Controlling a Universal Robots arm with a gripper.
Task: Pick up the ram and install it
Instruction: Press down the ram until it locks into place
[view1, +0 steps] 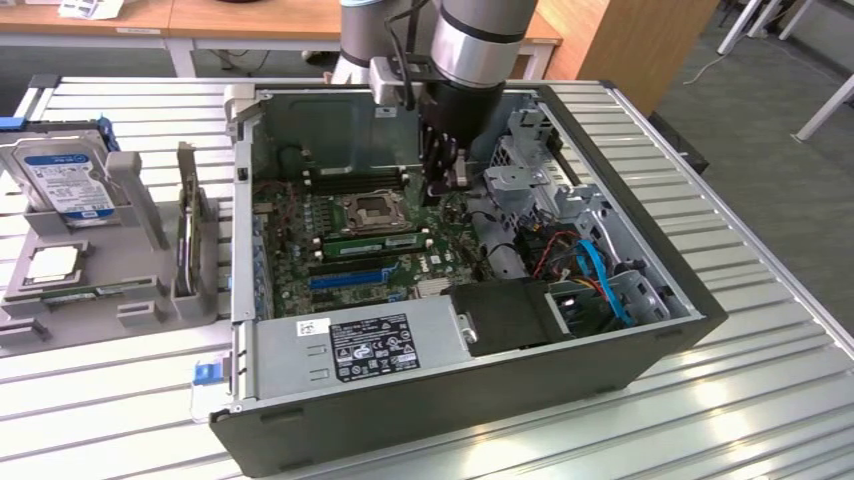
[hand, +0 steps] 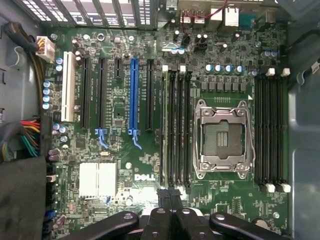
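The ram (view1: 376, 243) is a long green stick standing on edge in a motherboard slot beside the processor socket (view1: 370, 208), inside the open computer case. In the wrist view the ram (hand: 163, 125) appears edge-on in the slot nearest the expansion slots. My gripper (view1: 447, 178) hangs over the board, above the end of that slot bank and clear of the ram. Its black fingertips (hand: 165, 196) are pressed together with nothing between them, so my gripper (hand: 170, 195) is shut and holds nothing.
The case walls (view1: 247, 200), the drive cage (view1: 534, 170) and the power supply (view1: 360, 345) ring the board. A grey holder (view1: 120, 300) on the exterior view's left carries a hard drive (view1: 64, 185) and a square silver chip (view1: 51, 265). Coloured cables (hand: 25, 132) lie by the board's edge.
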